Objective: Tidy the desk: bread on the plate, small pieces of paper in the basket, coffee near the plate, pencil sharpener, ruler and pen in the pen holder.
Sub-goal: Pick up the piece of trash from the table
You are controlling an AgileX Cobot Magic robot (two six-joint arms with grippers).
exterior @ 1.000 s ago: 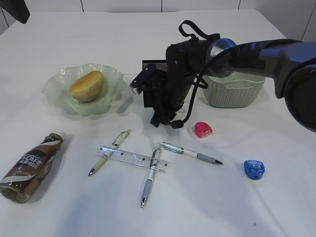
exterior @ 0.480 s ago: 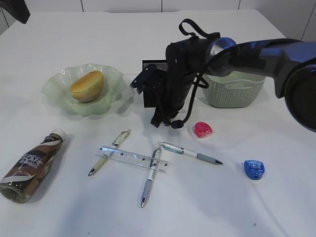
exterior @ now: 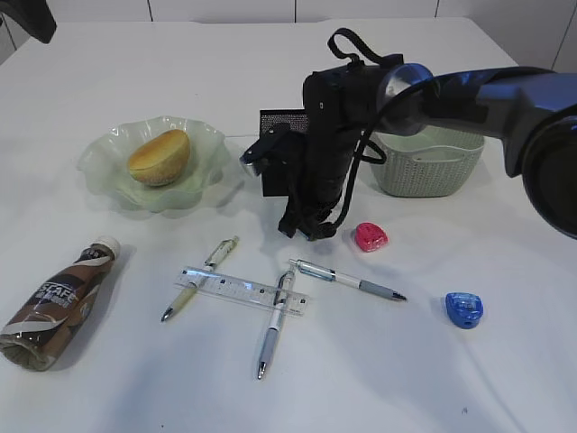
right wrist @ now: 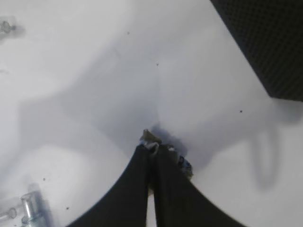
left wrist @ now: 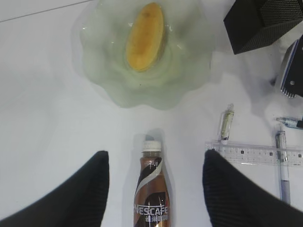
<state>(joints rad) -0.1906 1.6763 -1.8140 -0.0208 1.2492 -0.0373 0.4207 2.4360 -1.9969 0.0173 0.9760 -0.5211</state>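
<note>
My right gripper (exterior: pixel 302 230) points down at the table in front of the black mesh pen holder (exterior: pixel 275 122). In the right wrist view it (right wrist: pixel 152 150) is shut on a small crumpled piece of paper (right wrist: pixel 149 137) at its tips. My left gripper (left wrist: pixel 155 153) is open above the lying coffee bottle (left wrist: pixel 152 194), which sits between its fingers. The bread (exterior: pixel 160 155) lies on the green glass plate (exterior: pixel 108 176). A ruler (exterior: pixel 242 290), three pens (exterior: pixel 347 280), a pink sharpener (exterior: pixel 370 236) and a blue sharpener (exterior: pixel 464 309) lie on the table.
The green basket (exterior: pixel 424 167) stands at the back right, behind my right arm. The coffee bottle (exterior: pixel 56 302) lies at the front left, below the plate. The ruler rests across two pens (exterior: pixel 273 329).
My right gripper has shifted a little to the right, still shut. Nothing else has moved.
</note>
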